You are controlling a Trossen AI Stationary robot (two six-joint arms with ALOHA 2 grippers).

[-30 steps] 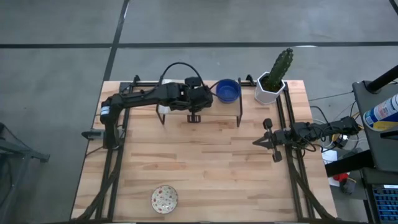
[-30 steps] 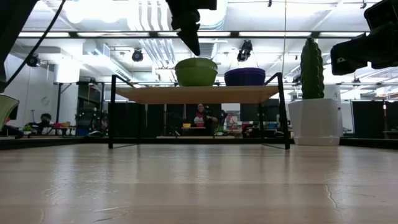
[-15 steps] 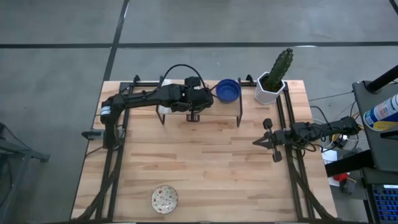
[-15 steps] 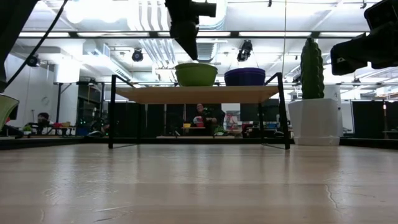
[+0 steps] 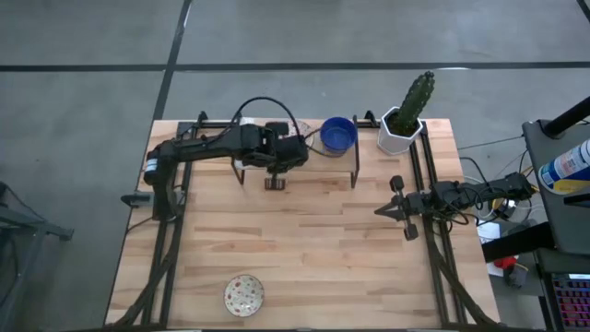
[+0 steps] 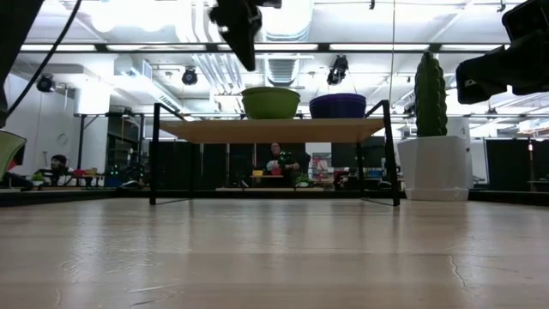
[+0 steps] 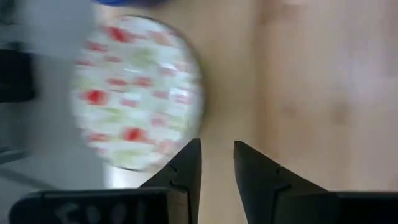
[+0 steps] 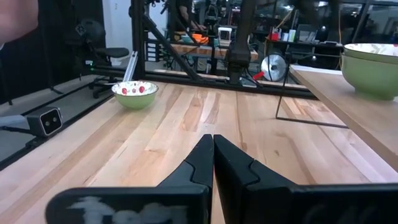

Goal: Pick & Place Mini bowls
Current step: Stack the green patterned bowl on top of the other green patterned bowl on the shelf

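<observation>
Progress, as judged from the present layout: a stack of cobalt-blue round mini bowls (image 5: 338, 136) sits on the small raised wooden shelf with black wire legs (image 6: 274, 130) at the far side of the light wooden bench (image 5: 304, 249); beside it on the shelf stands a cream-white speckled mini bowl, green on the outside (image 6: 270, 102), with a second rim visible beneath it in the right wrist view, so at least two appear stacked there. One cream-white speckled mini bowl (image 5: 244, 294) remains alone near the front edge of the bench, well apart from the shelf; it is probably the last item to transfer.

The left pincer (image 7: 216, 163) hangs over the shelf edge just beside the speckled stack, fingers slightly parted and holding nothing. The right pincer (image 8: 213, 151) waits at the right side of the bench, fingers pressed together, empty.

A white hexagonal pot holding a green cactus (image 5: 400, 130) stands beside the shelf.

Markings: no legible brand, label or writing is visible.
</observation>
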